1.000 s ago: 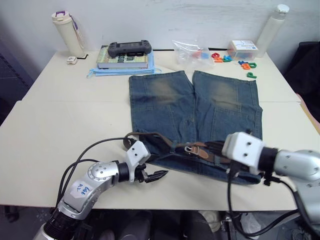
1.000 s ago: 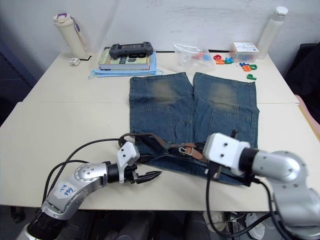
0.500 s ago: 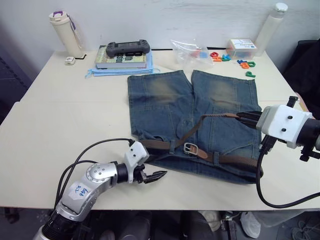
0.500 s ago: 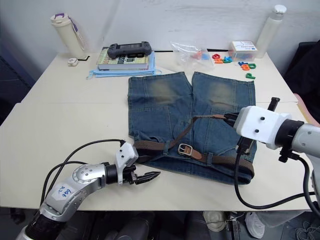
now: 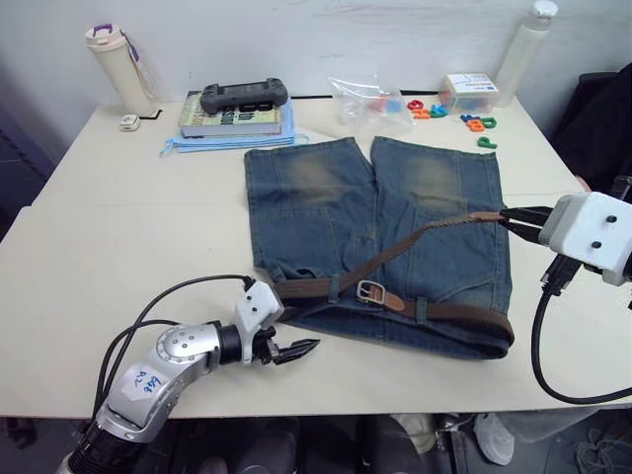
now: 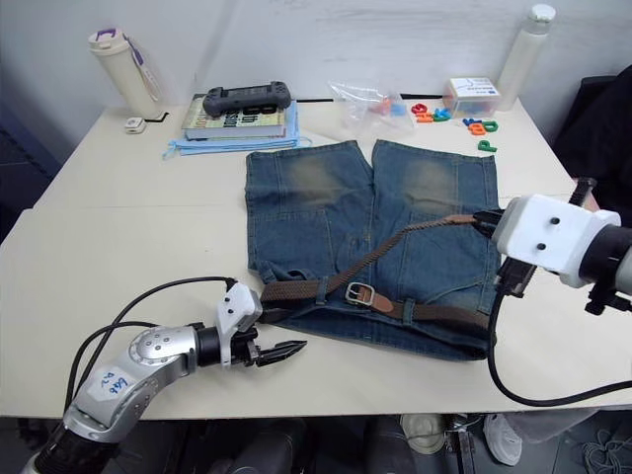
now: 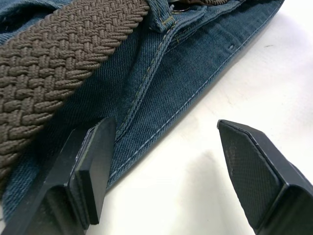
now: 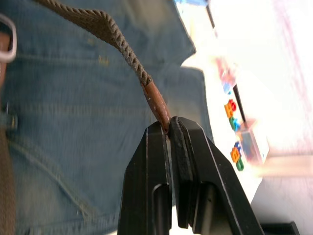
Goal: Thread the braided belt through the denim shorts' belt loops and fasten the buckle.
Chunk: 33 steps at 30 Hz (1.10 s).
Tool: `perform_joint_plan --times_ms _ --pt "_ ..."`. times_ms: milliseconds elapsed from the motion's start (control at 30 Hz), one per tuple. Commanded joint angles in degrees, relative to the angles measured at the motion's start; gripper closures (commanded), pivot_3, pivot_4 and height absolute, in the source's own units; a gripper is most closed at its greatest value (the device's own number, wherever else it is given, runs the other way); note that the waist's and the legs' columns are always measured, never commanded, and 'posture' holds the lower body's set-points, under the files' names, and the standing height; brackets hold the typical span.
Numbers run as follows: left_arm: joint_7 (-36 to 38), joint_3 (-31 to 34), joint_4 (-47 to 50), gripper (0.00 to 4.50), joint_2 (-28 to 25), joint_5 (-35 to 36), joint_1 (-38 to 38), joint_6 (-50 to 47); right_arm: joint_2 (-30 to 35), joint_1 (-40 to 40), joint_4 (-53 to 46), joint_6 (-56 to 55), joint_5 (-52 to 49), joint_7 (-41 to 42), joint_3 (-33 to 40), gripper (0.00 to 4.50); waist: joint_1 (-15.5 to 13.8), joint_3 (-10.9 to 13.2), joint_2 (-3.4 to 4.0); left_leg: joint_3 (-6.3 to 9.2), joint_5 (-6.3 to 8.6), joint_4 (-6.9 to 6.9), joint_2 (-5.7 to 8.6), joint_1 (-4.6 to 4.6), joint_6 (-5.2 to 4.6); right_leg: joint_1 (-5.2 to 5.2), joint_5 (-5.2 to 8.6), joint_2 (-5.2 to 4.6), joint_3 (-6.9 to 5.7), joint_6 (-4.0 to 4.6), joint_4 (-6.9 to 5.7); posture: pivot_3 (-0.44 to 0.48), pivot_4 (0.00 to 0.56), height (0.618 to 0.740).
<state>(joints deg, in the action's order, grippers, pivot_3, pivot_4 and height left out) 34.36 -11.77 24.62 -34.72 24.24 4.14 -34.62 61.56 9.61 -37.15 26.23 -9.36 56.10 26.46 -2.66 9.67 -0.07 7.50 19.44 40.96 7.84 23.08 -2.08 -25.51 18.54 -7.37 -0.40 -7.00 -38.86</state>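
Right gripper [image 8: 169, 128] pinches woven braided belt's [image 5: 425, 234] smooth leather tip over denim shorts [image 5: 326, 212].

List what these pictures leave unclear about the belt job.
- Buckle: too small in the eye views to tell whether its prong is seated.
- Belt loops: those at the waistband's right end are too small to count.
- Braided belt tip: hidden between the right gripper fingers.

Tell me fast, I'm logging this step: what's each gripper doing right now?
Left gripper: open, holding nothing, beside the denim shorts at the waistband.
Right gripper: shut on the braided belt at its tip.
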Motion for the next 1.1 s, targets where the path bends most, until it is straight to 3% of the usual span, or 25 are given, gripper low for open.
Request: perform_joint_plan --times_ms 33,67,133,333,500,567,867,967,1100 --pt "-1.89 0.84 -5.17 0.78 -0.94 -3.81 -2.24 -1.61 -0.48 1.74 -3.34 2.14 -1.95 -2.63 -1.34 4.38 -0.07 0.03 -0.04 0.02 -0.01 0.00 -0.01 0.01 -0.01 -0.01 0.00 0.00 -0.02 0.00 0.00 0.000 0.150 0.659" --pt "-2.01 2.13 -4.06 0.78 -0.38 -2.34 -2.24 -1.78 -0.79 2.01 -3.96 2.54 -2.19 -3.22 -2.52 4.38 -0.17 0.04 -0.06 0.02 -0.01 0.00 -0.01 0.02 -0.01 -0.01 0.00 0.00 -0.03 0.00 0.00 0.000 0.150 0.659" --pt "-2.33 4.23 -2.09 0.01 0.55 -0.12 -2.22 -2.18 -1.08 2.31 -4.74 2.87 -2.48 -4.09 -4.43 4.50 -0.19 0.05 -0.07 0.03 -0.02 0.01 -0.01 0.05 -0.03 -0.02 -0.01 0.00 -0.03 0.00 0.05 0.000 0.150 0.659" --pt "-2.16 10.14 5.87 0.01 3.08 8.68 -2.58 -6.68 -0.54 2.45 -4.65 1.58 -1.95 -4.59 -7.88 4.50 -0.36 0.45 -0.19 0.04 -0.17 0.01 0.00 0.16 0.01 -0.13 -0.02 0.02 -0.04 -0.02 0.09 0.000 0.150 0.659" --pt "0.07 16.43 15.57 0.01 0.99 19.82 -1.90 -10.77 -0.21 4.56 -3.12 -1.58 0.45 -5.54 -11.88 4.50 -0.49 0.67 -0.34 0.08 -0.12 0.01 0.02 0.28 0.12 -0.25 -0.02 0.03 -0.06 -0.05 0.14 0.000 0.150 0.659" --pt "-1.20 17.52 16.58 0.01 1.28 20.89 -0.03 -10.75 -0.50 6.02 -3.14 -2.68 1.55 -6.08 -14.40 4.50 -0.49 0.68 -0.34 0.07 -0.09 0.00 0.02 0.30 0.09 -0.25 -0.01 0.05 -0.06 -0.06 0.26 0.000 0.150 0.659" --pt "-17.97 2.85 11.39 0.01 8.83 -3.22 15.32 -3.73 -0.72 11.18 -3.22 -6.19 8.26 -7.09 -24.34 4.50 -1.42 0.75 -0.46 0.02 -0.10 0.05 0.10 0.38 0.04 -0.19 -0.07 0.03 -0.07 -0.18 0.43 0.000 0.150 0.659" --pt "-19.50 -1.37 9.30 0.01 10.13 -10.15 16.98 -0.01 -1.20 12.25 -3.40 -6.50 10.00 -7.09 -26.62 4.50 -1.41 0.79 -0.53 -0.03 -0.08 0.04 0.09 0.38 0.02 -0.25 -0.08 0.06 -0.03 -0.19 0.43 0.000 0.150 0.659" --pt "-19.36 -4.30 6.73 0.01 12.32 -13.77 18.54 1.48 -2.50 13.56 -4.12 -6.06 11.43 -7.35 -29.09 4.50 -1.60 0.81 -0.56 -0.08 -0.09 0.03 0.07 0.52 0.03 -0.44 -0.07 0.09 -0.03 -0.18 0.34 0.000 0.150 0.659"
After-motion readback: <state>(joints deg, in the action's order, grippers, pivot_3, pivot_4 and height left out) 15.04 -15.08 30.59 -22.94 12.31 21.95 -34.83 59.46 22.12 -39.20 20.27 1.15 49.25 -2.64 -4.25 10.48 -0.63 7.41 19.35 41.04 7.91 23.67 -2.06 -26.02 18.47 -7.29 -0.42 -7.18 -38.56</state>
